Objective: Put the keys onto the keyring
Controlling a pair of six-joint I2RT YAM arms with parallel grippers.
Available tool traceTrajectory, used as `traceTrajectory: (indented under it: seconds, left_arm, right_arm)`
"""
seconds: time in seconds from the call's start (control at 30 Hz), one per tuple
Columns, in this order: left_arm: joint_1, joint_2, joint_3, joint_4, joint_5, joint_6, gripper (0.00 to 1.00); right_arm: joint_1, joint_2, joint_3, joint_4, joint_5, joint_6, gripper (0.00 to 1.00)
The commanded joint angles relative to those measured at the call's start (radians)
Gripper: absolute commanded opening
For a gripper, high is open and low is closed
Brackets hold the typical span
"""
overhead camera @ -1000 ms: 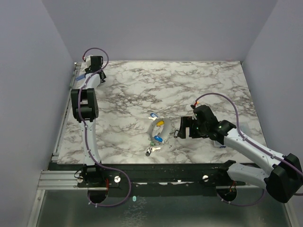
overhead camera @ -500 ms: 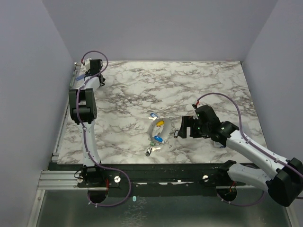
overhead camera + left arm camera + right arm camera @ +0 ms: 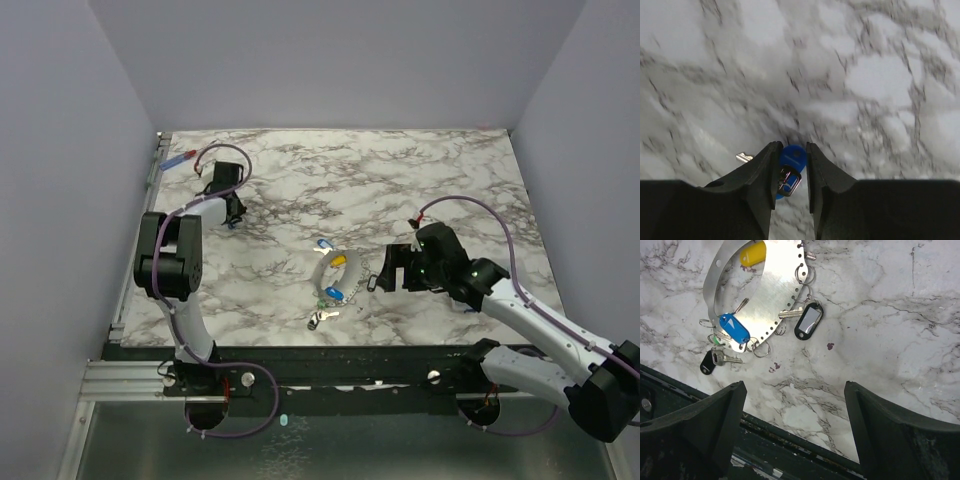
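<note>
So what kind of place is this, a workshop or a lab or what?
Most likely a robot lab test cell, not a workshop: a left arm and right arm bolted to a rail at the near edge, a marble-patterned table, and plain lilac walls boxing it in on three sides.

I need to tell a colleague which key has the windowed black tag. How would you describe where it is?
In the right wrist view, find the silver keyring on the marble table. Off its right rim lies a key with an oval black tag. It alone has a pale window in the tag; the other black tag, at the lower left, is solid and smaller.
</note>
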Motion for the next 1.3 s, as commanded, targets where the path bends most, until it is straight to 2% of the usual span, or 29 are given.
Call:
traceTrajectory:
  seconds: [0.0, 0.2, 0.27, 0.4, 0.6, 0.73, 0.8, 1.03, 1.27]
  left_arm:
    - [-0.128, -0.147, -0.224, -0.093, 0.061, -0.077, 0.33]
    - [-0.309, -0.379, -0.433, -0.104, 0.101, -0.208, 0.35]
    - [-0.335, -0.438, -0.468, -0.115, 0.122, -0.224, 0.39]
    - [-0.339, -0.554, -0.453, -0.178, 0.15, -0.167, 0.54]
    - [-0.34, -0.719, -0.339, -0.306, 0.115, 0.056, 0.79]
    - [-0.339, -0.836, -0.369, -0.33, 0.058, 0.211, 0.8]
    - [-0.34, -0.894, -0.426, -0.317, 0.018, 0.254, 0.8]
    - [-0.344, -0.978, -0.488, -0.216, 0.103, 0.283, 0.78]
    - [-0.344, -0.966, -0.482, -0.213, 0.124, 0.286, 0.76]
  right_arm:
    - [0.006, -0.014, 0.014, -0.027, 0.036, 0.012, 0.9]
    - [0.006, 0.037, 0.043, -0.004, 0.083, 0.004, 0.9]
    - [0.006, 0.066, 0.059, 0.008, 0.117, 0.009, 0.9]
    - [0.006, 0.126, 0.099, 0.05, 0.176, 0.014, 0.89]
    - [0.006, 0.216, 0.125, 0.203, 0.203, -0.072, 0.88]
    - [0.005, 0.328, 0.196, 0.219, 0.224, -0.084, 0.87]
    - [-0.002, 0.381, 0.22, 0.251, 0.188, -0.105, 0.83]
    - [-0.098, 0.541, 0.281, 0.342, -0.064, -0.139, 0.71]
    - [-0.128, 0.643, 0.29, 0.381, -0.152, -0.125, 0.63]
